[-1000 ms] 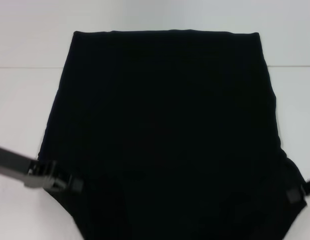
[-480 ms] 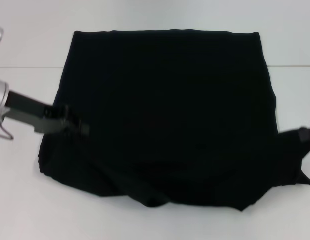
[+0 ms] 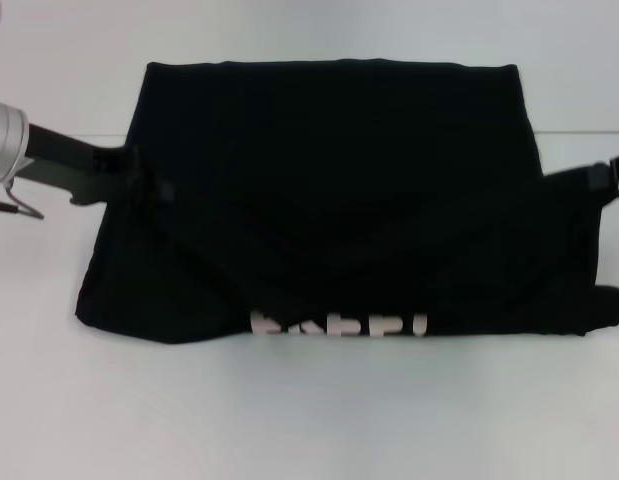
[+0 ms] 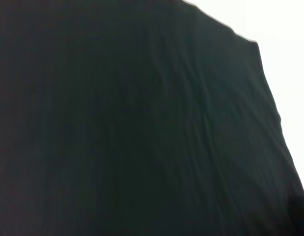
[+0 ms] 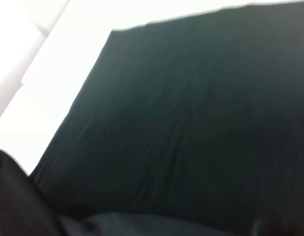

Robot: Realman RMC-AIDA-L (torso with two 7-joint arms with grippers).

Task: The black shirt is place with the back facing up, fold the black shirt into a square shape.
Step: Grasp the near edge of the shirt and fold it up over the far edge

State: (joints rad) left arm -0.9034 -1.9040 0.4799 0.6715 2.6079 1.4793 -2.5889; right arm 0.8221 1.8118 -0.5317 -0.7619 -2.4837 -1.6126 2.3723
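Where its near part drapes down, the black shirt point(image 3: 329, 180) bares white lettering point(image 3: 339, 326).

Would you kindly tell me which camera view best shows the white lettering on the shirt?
The head view: the white lettering sits along the black shirt's near folded edge. Both wrist views show only plain black cloth, no lettering.

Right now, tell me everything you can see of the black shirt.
The black shirt is plain, soft cloth spread on the white table. Its near part is lifted and draping down, baring white lettering at the near fold. The left gripper holds its left edge, the right gripper its right edge. The far hem lies flat and straight.
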